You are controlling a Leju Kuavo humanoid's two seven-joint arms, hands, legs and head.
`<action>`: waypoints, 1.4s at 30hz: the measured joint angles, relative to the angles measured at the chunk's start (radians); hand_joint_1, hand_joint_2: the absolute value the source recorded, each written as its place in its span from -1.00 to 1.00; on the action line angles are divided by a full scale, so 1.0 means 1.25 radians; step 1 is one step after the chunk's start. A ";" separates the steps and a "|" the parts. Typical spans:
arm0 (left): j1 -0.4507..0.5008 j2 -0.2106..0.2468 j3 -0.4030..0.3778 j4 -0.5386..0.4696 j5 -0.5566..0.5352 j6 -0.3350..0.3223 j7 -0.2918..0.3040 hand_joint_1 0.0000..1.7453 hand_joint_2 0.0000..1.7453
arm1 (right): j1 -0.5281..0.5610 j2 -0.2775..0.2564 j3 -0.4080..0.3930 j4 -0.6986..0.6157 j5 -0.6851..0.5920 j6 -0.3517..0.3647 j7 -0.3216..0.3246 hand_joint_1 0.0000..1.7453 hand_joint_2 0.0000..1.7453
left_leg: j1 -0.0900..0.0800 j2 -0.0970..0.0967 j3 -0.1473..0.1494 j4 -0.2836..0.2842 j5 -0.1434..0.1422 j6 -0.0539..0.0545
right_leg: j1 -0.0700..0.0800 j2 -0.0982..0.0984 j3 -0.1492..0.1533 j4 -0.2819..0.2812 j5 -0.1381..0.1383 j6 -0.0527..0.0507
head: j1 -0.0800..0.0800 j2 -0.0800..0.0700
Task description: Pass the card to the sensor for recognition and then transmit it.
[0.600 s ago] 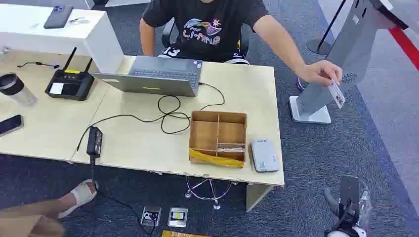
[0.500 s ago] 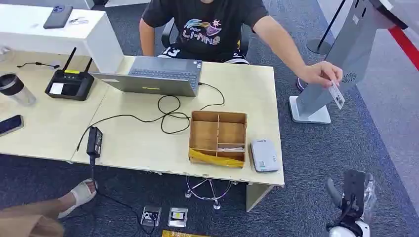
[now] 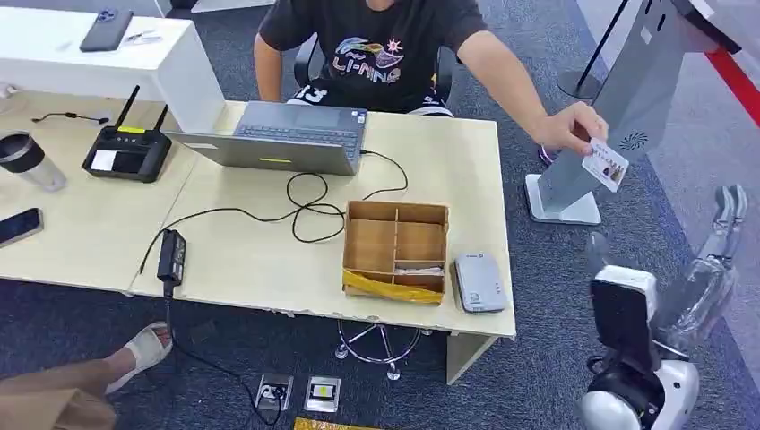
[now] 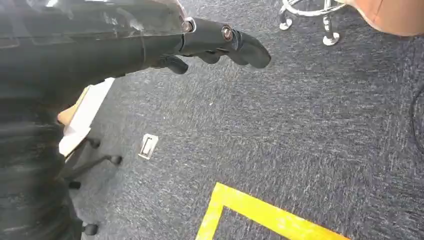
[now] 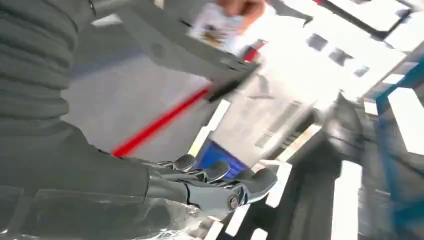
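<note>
A person in a black shirt is sitting behind the desk (image 3: 448,152), reaching an arm out past its right end and pinching the card (image 3: 605,164) in their hand (image 3: 570,128). The card is hanging in the air off that end of the desk, right in front of the grey stand (image 3: 627,107) on the carpet. The robot's right hand (image 3: 717,251) is lifting up off the desk's near right corner, below the card and well apart from it, fingers (image 5: 220,172) stretched out straight and holding nothing. The left hand (image 4: 220,42) is hanging over the carpet, fingers loosely extended, also holding nothing. On the desk, the white reader (image 3: 479,281) is sitting just right of the wooden box (image 3: 395,249), near the front edge.
</note>
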 joint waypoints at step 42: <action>-0.005 -0.003 0.001 0.008 0.001 -0.001 -0.025 -1.00 1.00 | -0.487 0.199 0.398 0.603 -0.069 0.167 0.128 -1.00 1.00 | 0.000 -0.002 -0.001 0.000 0.001 -0.001 | 0.000 -0.002 -0.002 0.002 0.000 -0.001 | 0.000 0.000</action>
